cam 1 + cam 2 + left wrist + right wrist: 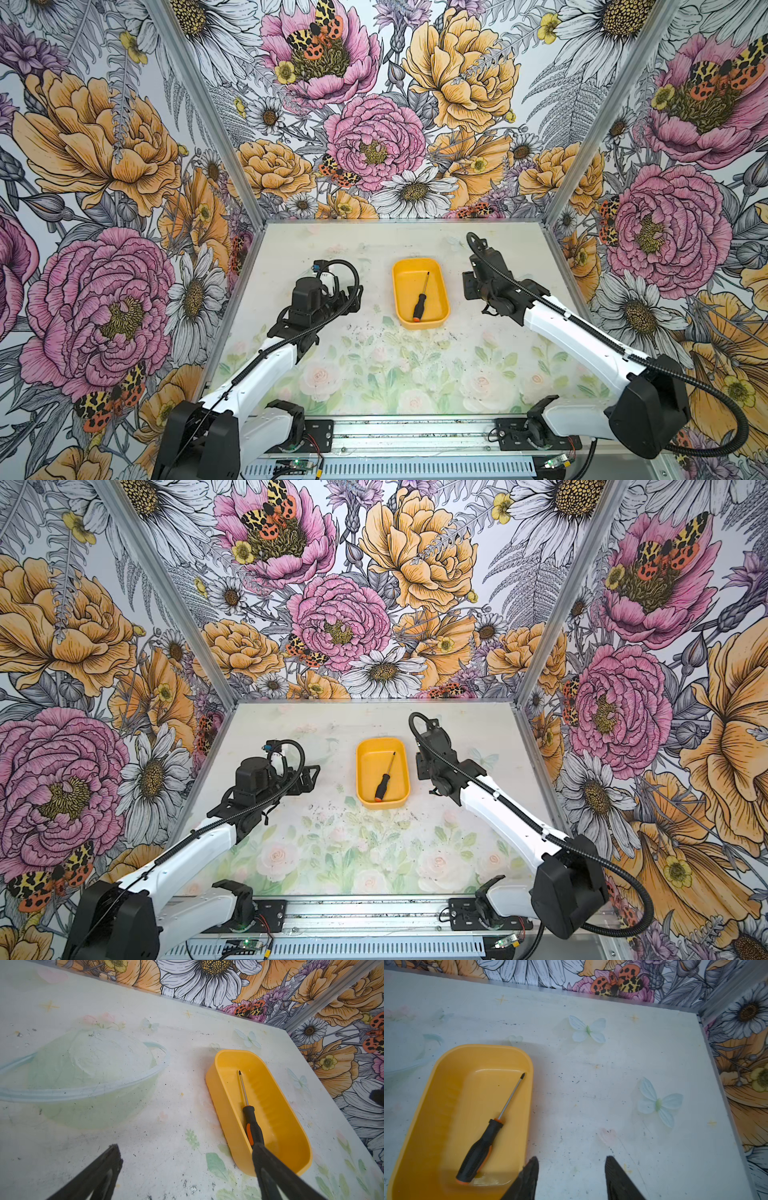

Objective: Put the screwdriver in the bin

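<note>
The screwdriver [420, 300] [384, 782], with a black handle and an orange end cap, lies flat inside the yellow bin [419, 325] [380, 804], tip toward the back wall. My left gripper [349, 297] [187, 1146] hovers left of the bin, open and empty; in the left wrist view one of its fingers crosses the handle end of the screwdriver [252, 1124] in the bin [224, 1118]. My right gripper [473, 286] [572, 1157] sits right of the bin [436, 1105], open, with only bare table between its fingers. The screwdriver [483, 1142] lies apart from it.
Floral walls with metal corner posts [199, 112] [615, 112] close in the table [374, 374] on three sides. A metal rail [415, 436] carrying both arm bases runs along the front edge. Faded flowers, butterflies and dark specks are printed on the tabletop.
</note>
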{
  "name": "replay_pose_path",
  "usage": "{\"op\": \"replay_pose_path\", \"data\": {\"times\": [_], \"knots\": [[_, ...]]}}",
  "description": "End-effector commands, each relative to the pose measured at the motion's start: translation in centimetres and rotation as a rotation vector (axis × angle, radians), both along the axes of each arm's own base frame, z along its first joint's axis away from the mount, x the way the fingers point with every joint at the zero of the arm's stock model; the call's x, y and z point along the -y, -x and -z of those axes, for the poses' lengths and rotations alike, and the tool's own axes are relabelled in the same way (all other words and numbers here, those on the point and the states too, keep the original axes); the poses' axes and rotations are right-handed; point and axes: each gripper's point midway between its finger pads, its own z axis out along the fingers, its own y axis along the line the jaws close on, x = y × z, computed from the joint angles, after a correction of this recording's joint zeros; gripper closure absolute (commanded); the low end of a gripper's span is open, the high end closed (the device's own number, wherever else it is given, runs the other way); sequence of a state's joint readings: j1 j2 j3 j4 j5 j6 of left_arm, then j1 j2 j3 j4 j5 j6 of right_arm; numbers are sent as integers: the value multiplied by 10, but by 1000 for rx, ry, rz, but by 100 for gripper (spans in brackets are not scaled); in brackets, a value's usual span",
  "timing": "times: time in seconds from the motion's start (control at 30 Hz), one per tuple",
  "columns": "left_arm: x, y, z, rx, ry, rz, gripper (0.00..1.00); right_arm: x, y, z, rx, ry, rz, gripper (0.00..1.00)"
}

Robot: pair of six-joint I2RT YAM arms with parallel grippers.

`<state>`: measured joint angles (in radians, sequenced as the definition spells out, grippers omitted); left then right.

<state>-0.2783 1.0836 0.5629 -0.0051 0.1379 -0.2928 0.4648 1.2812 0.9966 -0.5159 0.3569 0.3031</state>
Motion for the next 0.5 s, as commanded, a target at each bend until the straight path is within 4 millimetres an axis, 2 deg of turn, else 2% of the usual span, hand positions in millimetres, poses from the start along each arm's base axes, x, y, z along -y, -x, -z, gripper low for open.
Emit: {"op": "replay_pose_path", "data": {"times": [0.0, 0.13, 0.23, 0.37, 0.47], "knots": [[-11, -11, -22, 79, -51, -39, 1, 36, -5, -14, 126, 43, 50, 47], [-17, -17, -36, 136, -90, -47, 1, 60, -3, -17, 250, 47, 81, 47], [-19, -21, -44, 181, -147, -33, 1, 76, -3, -12, 287, 58, 109, 47], [-17, -23, -52, 233, -178, 6, 1, 86, -10, -11, 342, 114, 114, 47], [-26, -27, -55, 259, -183, -26, 1, 96, -18, -4, 403, 101, 148, 46]]}}
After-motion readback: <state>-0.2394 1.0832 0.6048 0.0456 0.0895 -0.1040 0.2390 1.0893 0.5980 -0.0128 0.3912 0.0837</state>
